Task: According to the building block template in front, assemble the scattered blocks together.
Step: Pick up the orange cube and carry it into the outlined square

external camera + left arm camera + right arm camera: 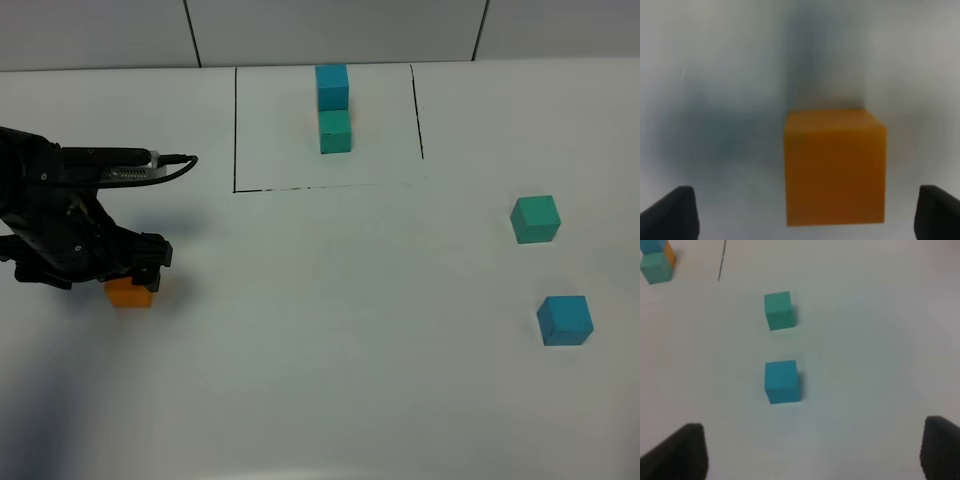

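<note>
On the worktop (pixel 330 400), the template (pixel 333 110) sits at the back. Nothing is built yet. The left tool (pixel 140 262), spread wide, is around the orange block (pixel 128 294). The right tool (pixel 815 450) gapes too, away from the green block (pixel 535 219) and blue block (pixel 565 320).

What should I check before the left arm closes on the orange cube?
1. Left end effector open: ok, fingers wide apart.
2. Orange cube between those fingers: ok.
3. Cube centred in the gap: not ok, it sits nearer one finger.
4. End effector low enough to grip: cannot tell.
5. Right end effector open, away from the green cube and blue cube: ok.
6. Template trio joined inside its black outline: ok.
</note>
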`<action>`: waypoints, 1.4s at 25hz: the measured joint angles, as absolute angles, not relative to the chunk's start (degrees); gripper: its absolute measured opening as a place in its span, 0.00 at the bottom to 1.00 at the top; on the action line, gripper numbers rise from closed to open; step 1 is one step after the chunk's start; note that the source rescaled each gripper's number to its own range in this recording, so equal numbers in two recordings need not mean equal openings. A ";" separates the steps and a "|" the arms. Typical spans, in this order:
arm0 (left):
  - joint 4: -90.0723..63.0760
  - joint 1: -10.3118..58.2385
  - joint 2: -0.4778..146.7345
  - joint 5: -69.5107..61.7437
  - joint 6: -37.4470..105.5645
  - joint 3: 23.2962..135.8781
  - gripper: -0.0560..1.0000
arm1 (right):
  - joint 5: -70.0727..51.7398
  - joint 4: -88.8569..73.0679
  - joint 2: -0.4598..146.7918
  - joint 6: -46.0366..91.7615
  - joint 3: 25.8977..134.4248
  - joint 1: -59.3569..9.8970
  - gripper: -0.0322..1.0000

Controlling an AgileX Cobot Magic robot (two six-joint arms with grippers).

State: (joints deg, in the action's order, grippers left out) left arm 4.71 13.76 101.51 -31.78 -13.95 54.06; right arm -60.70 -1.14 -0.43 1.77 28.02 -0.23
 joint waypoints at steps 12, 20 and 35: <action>2.72 13.76 104.71 -28.77 -12.69 54.06 0.89 | -60.70 -1.50 -0.43 1.77 28.02 -0.23 0.75; 2.65 13.76 104.82 -27.76 -12.49 54.06 0.41 | -60.70 -1.50 -0.43 1.77 28.02 -0.23 0.75; 2.59 13.76 104.86 -33.08 -2.83 59.42 0.06 | -60.70 -1.52 -0.43 1.78 28.02 -0.23 0.75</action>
State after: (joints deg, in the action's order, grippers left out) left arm 2.59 13.76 104.86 -33.08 -2.83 59.42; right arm -60.70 -1.52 -0.43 1.78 28.02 -0.23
